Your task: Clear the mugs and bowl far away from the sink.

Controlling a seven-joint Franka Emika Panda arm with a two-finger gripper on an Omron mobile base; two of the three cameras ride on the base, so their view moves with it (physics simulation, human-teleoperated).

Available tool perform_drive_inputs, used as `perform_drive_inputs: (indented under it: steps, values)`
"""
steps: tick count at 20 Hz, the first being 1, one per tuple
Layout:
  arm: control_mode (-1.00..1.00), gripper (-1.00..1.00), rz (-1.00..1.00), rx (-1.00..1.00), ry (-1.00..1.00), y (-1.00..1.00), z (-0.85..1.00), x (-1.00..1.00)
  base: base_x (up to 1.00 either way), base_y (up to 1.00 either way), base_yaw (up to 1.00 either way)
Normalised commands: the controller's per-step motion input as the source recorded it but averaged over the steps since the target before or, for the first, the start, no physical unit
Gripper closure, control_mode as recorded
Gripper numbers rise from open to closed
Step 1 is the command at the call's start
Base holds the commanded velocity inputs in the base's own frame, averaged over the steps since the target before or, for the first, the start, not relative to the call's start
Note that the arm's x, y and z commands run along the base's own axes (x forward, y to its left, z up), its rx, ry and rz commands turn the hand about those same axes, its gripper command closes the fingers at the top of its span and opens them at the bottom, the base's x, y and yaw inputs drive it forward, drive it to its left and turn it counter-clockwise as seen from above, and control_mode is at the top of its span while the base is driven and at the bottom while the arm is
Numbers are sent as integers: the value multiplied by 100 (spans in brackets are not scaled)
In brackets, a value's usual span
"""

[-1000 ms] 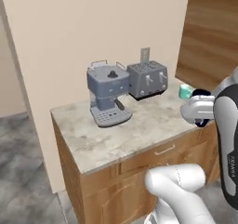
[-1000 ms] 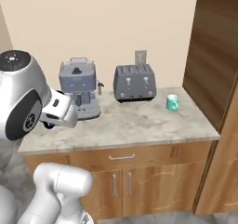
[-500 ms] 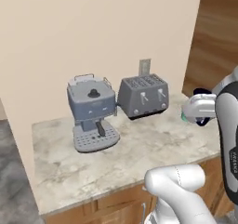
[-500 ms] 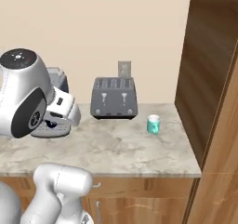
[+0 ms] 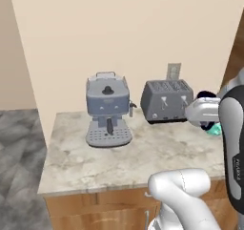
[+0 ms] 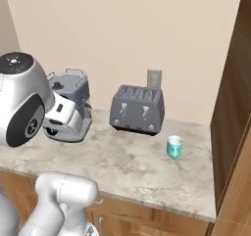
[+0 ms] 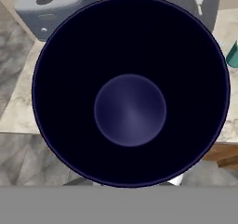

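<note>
A dark navy bowl point(image 7: 130, 93) hangs close in front of the hand camera, round end toward me, above the marble counter's point(image 7: 18, 102) front edge. My gripper point(image 5: 206, 101) is shut on this bowl, and its fingers are hidden behind it. In the left base view the bowl's dark rim point(image 5: 206, 95) peeks over the white hand. The teal mug point(image 6: 174, 147) stands upright on the counter point(image 6: 127, 166) right of the toaster. It also peeks out at the hand view's right edge as a teal mug point(image 7: 232, 56). The sink is out of view.
A grey coffee machine point(image 5: 108, 112) stands at the counter's left and a grey toaster point(image 5: 167, 101) against the wall beside it, below a wall outlet point(image 5: 174, 70). A tall wooden cabinet point(image 6: 233, 122) closes off the counter's right end. Wooden drawers point(image 5: 95, 210) sit below.
The whole picture has shifted: the base has driven closer along the counter, so the coffee machine and toaster appear larger. The navy bowl stays in my shut gripper.
</note>
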Motion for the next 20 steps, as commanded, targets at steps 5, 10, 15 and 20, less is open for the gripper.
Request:
perform_drive_inputs:
  steps: [5, 10, 15, 20]
  values:
    - [100, 100, 0, 0, 0, 0, 0, 0, 100, -74, 35]
    - [-100, 100, 0, 1, 19, -38, -6, 60, 40, -31, 3]
    - [-100, 100, 0, -1, 36, -22, -36, 78, 0, 0, 0]
    - [-100, 100, 0, -3, 10, -3, -57, 44, 0, 0, 0]
